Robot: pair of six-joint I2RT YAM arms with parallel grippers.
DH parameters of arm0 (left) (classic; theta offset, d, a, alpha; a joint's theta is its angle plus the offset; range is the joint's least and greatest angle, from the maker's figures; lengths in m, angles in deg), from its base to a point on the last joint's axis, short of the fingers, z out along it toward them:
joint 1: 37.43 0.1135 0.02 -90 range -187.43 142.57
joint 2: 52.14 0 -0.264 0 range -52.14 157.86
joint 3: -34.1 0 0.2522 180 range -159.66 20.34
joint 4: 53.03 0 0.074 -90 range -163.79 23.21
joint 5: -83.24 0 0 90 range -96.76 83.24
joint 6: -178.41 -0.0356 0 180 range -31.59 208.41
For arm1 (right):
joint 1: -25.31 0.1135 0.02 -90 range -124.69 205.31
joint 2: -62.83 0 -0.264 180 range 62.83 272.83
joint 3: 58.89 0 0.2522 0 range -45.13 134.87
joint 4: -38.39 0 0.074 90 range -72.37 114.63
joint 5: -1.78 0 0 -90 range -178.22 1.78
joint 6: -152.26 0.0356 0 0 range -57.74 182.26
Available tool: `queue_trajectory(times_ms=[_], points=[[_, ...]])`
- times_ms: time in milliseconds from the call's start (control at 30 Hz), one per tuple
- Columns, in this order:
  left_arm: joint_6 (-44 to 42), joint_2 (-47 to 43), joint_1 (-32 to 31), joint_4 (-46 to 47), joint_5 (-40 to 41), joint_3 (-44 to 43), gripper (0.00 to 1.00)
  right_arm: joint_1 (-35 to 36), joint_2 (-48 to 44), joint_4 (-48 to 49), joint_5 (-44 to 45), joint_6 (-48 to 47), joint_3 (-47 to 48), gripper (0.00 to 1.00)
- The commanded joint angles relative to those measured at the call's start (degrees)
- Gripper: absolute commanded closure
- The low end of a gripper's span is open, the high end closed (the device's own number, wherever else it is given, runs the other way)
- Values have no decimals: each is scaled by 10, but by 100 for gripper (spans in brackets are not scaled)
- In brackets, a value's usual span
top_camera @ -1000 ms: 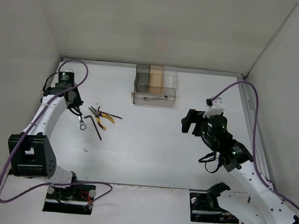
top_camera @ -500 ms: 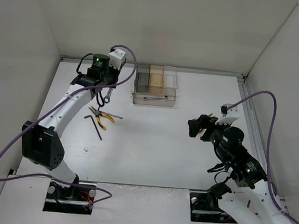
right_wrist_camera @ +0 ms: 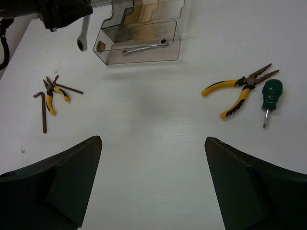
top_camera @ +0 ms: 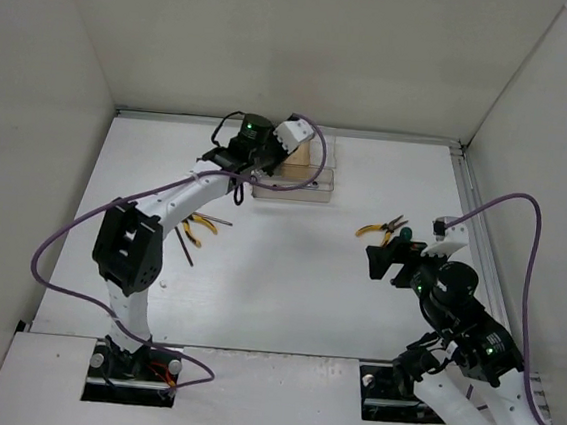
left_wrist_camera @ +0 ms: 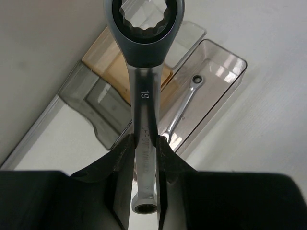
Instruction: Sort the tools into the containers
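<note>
Silver steel, stamped 19 on the shank: the silver wrench (left_wrist_camera: 143,72) is clamped by its shank between the fingers of the left gripper (left_wrist_camera: 144,160), its twelve-point ring end pointing away from the wrist. From the right wrist view it hangs just beside the left end of the clear organizer box (right_wrist_camera: 175,45), off the table (top_camera: 287,283). We note the box against the back wall – smoky left compartment, tan middle compartment (left_wrist_camera: 108,60), clear right one, and a long low front tray holding a smaller wrench (left_wrist_camera: 184,108) that lies lengthwise. On the left of the table sit small yellow-handled pliers (right_wrist_camera: 53,93), a thin dark rod (right_wrist_camera: 68,88) touching them and a black L-shaped hex key (right_wrist_camera: 43,112) close by. On the right, larger yellow-handled pliers (right_wrist_camera: 237,91) lie just beside a green-handled screwdriver (right_wrist_camera: 270,96), apart from it. The right gripper (right_wrist_camera: 152,143) hangs above the table with its fingers spread wide, holding nothing. White tabletop runs broad between the two tool clusters and in front of the tray; white walls close in the left, back and right edges.
</note>
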Motion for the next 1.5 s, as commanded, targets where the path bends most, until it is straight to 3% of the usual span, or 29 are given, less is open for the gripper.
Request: queue_trajectory(times_ms=[0,300,1033,1467], points=[[-56,-18,-14,144,-28,-57,100,-1,-9,7,-2,-5,19,13],[-90,63,-25,132,-39,-131,100,-2,-28,-22,-5,-4,17,12],[-147,133,-12,40,-69,-158,100,-2,-43,-38,7,-20,19,10],[-162,154,-17,13,-34,-149,100,-3,-40,-39,9,-23,18,8]])
